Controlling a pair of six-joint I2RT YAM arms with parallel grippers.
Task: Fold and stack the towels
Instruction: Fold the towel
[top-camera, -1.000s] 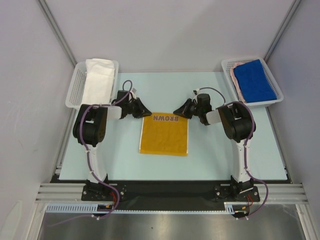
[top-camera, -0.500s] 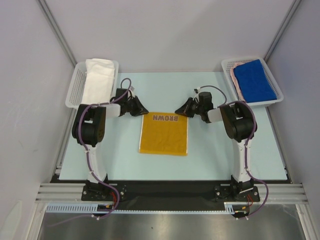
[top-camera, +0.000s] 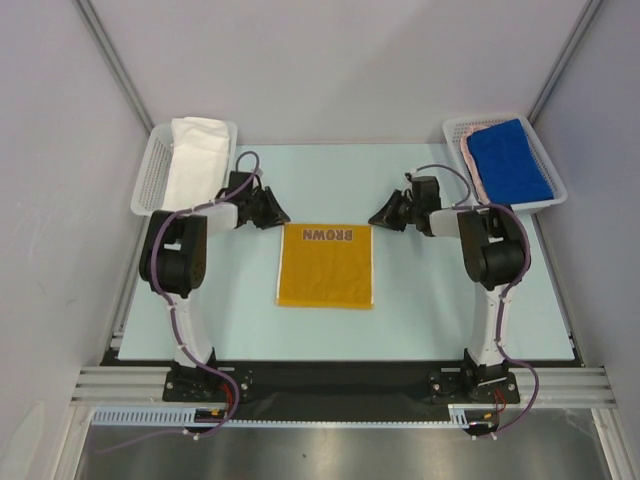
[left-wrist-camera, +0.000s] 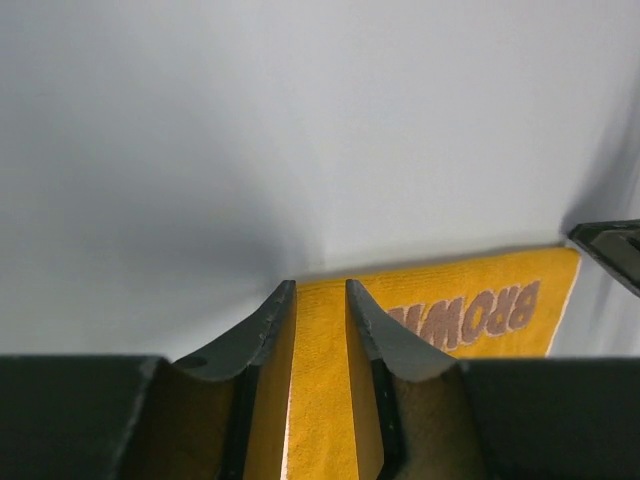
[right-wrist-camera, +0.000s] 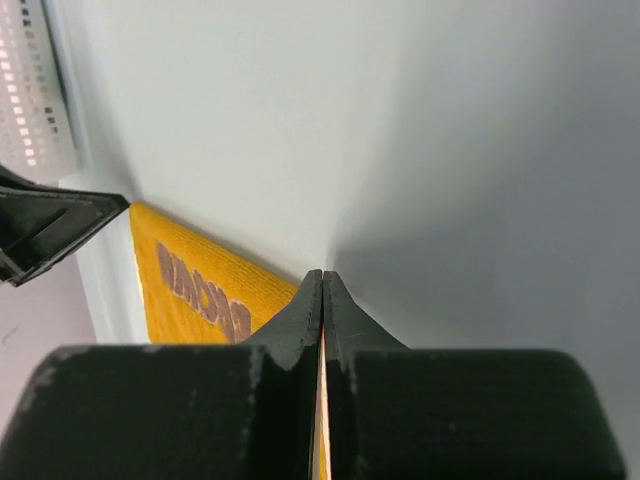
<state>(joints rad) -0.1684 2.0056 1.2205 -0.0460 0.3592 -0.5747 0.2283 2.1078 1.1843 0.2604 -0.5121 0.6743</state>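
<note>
The yellow towel (top-camera: 325, 270) lies flat and folded in the middle of the table (top-camera: 450, 300), nearly square, its sides in line with the table edges. The brown word "BROWN" runs along its far edge, parallel to the table's far edge, with the tops of the letters pointing toward the near edge.

The left claw (top-camera: 275, 213) sits just off the towel's far left corner, tips pointing toward it. In the left wrist view its fingers (left-wrist-camera: 270, 315) stand apart, with the yellow towel (left-wrist-camera: 470, 310) showing through the gap and nothing clamped. The right claw (top-camera: 383, 216) sits near the far right corner, apart from the cloth. In the right wrist view its jaws are pressed together and empty.

At the far left corner, a white towel (top-camera: 195, 160) lies in the left basket (top-camera: 150, 175), long axis running near to far. At the far right corner, a blue towel (top-camera: 508, 160) lies on a pink towel (top-camera: 469, 165) in the right basket (top-camera: 548, 170), long axis also near to far, slightly slanted.
</note>
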